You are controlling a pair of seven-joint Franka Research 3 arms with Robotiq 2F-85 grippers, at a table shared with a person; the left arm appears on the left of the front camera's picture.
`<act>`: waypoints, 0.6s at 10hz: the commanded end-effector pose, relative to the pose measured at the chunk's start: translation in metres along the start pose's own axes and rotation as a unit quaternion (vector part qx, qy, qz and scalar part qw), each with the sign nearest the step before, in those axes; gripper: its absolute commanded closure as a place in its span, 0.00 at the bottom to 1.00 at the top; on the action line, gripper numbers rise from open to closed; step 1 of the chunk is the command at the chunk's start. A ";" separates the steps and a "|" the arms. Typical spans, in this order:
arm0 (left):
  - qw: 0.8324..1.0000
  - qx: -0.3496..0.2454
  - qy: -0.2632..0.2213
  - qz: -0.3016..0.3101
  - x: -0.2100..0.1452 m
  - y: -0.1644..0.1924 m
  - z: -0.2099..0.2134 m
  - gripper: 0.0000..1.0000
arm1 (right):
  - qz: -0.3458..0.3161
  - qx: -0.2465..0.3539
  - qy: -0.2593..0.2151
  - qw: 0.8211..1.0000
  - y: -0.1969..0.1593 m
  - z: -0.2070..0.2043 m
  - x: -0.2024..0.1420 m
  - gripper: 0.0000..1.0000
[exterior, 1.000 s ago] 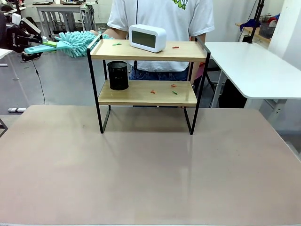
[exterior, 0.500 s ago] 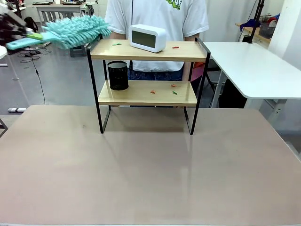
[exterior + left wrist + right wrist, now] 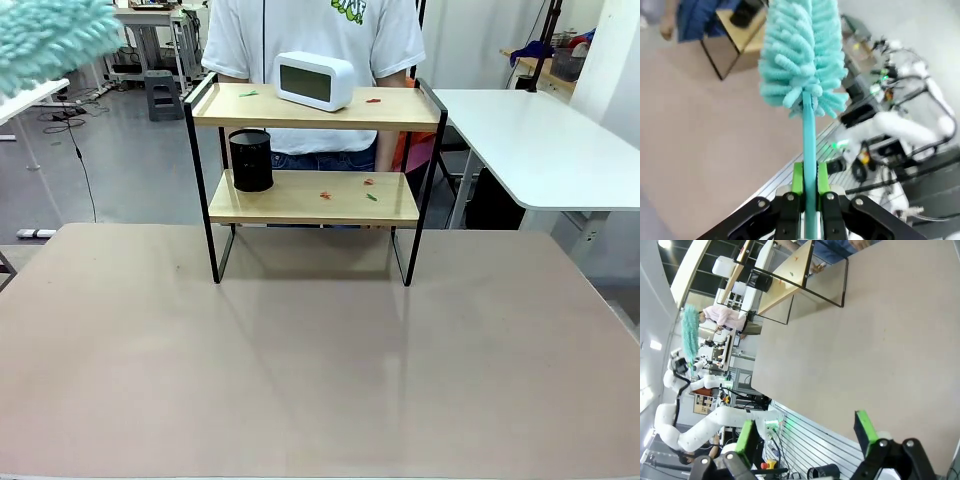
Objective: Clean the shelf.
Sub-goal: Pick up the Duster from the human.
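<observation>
Two-tier shelf [image 3: 290, 205], upright, long axis left-right

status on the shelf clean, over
Left gripper shut on duster, held high left of shelf. Right gripper open, empty. Scraps on both boards. Clock on top board, black cup on lower, in the way.

Front view: fixed at the near edge, facing across the table [image 3: 320, 360] to the shelf [image 3: 290, 200] and the person [image 3: 310, 30] at the far side, mid-range. The duster [image 3: 45, 40] clips the top-left corner.

Left wrist view: high on the left, rolled, looking down along the left gripper [image 3: 809, 195] and the duster [image 3: 802, 50]. The shelf [image 3: 737, 35] sits far off.

Right wrist view: rolled sideways, from the near side past the right gripper [image 3: 805, 432], wide over the table [image 3: 865, 340].

Shared by all three: shelf [image 3: 785, 282], duster [image 3: 689, 332], tabletop.
</observation>
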State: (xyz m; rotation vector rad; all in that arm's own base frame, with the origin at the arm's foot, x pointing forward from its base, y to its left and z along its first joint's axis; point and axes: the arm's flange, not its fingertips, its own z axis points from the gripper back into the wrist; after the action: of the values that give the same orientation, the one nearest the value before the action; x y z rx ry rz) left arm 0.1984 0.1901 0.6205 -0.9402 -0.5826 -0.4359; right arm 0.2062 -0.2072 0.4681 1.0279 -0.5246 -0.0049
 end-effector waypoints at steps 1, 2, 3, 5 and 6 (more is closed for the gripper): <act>0.997 0.059 0.011 -0.037 -0.026 0.018 -0.025 1.00 | 0.013 0.008 -0.007 1.000 0.001 0.000 0.002 0.00; 0.996 0.084 0.001 -0.007 -0.026 0.031 -0.035 1.00 | 0.013 0.008 -0.007 1.000 0.001 0.000 0.002 0.00; 0.999 0.020 0.013 -0.021 -0.023 -0.003 0.001 1.00 | 0.013 0.008 -0.007 1.000 0.001 0.000 0.002 0.00; 0.999 0.020 0.013 -0.021 -0.023 -0.003 0.001 1.00 | 0.013 0.008 -0.007 1.000 0.001 0.000 0.002 0.00; 0.999 0.020 0.013 -0.021 -0.023 -0.003 0.001 1.00 | 0.013 0.008 -0.007 1.000 0.001 0.000 0.002 0.00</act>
State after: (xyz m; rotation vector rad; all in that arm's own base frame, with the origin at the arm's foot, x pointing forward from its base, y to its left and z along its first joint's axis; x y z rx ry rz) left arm 0.1796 0.1883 0.6006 -0.8501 -0.5802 -0.4794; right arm 0.2062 -0.2070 0.4681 1.0275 -0.5240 -0.0043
